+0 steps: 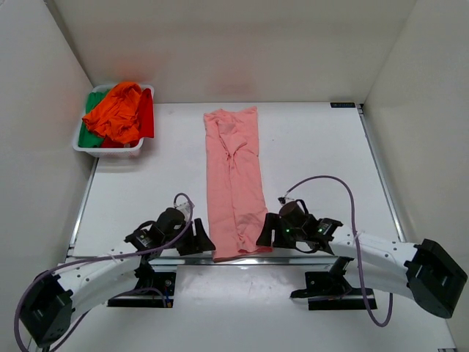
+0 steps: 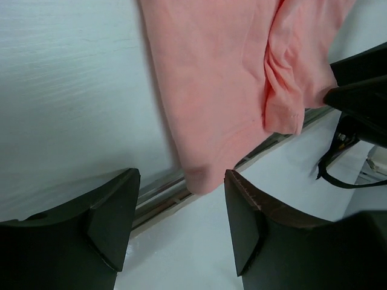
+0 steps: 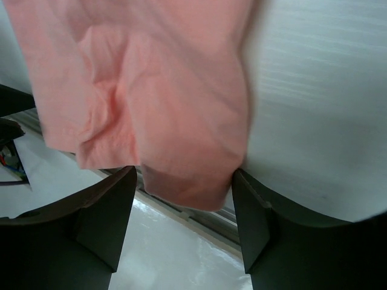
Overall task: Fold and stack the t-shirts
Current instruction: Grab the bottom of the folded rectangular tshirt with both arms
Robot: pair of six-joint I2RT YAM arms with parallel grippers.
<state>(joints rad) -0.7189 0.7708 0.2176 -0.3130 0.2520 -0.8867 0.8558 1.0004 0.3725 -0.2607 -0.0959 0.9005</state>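
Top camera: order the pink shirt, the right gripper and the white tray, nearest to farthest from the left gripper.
1. Pink shirt, its near hem just right of the left gripper.
2. Right gripper, on the hem's other side.
3. White tray, far back on the left.

We see a white table (image 1: 315,161) carrying 2 things. A salmon-pink t-shirt (image 1: 234,176) lies down its middle as 1 long, narrow, wrinkled strip. Its far end is flat near the back edge and its near end droops over the front edge. A white plastic tray (image 1: 110,152) sits in the far left corner, well apart from it.
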